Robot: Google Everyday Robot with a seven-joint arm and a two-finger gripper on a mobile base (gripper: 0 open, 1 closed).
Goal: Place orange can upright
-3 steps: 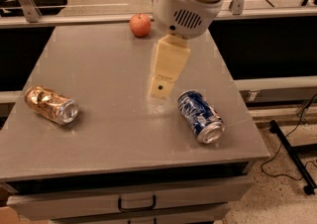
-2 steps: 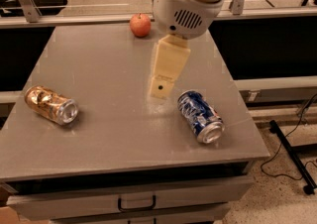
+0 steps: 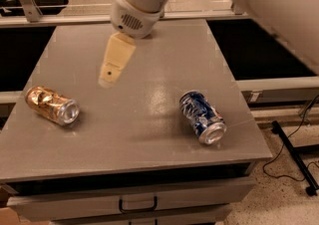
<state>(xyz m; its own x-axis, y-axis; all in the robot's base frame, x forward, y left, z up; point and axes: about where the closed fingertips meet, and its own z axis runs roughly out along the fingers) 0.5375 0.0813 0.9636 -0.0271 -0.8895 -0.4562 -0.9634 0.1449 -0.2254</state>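
The orange can [image 3: 51, 105] lies on its side at the left of the grey table [image 3: 144, 134], with its silver top facing front right. My gripper [image 3: 110, 69] hangs above the table's middle-left, behind and to the right of the orange can and well apart from it. It holds nothing that I can see. The white wrist [image 3: 137, 7] rises above it.
A blue and white can [image 3: 203, 117] lies on its side at the right front of the table. The table has drawers below its front edge [image 3: 137, 203]. A black cable [image 3: 294, 154] lies on the floor at the right. The red apple is hidden.
My gripper has moved left across the table, closer to the orange can. The arm now covers the red apple at the back. Both cans have stayed put.
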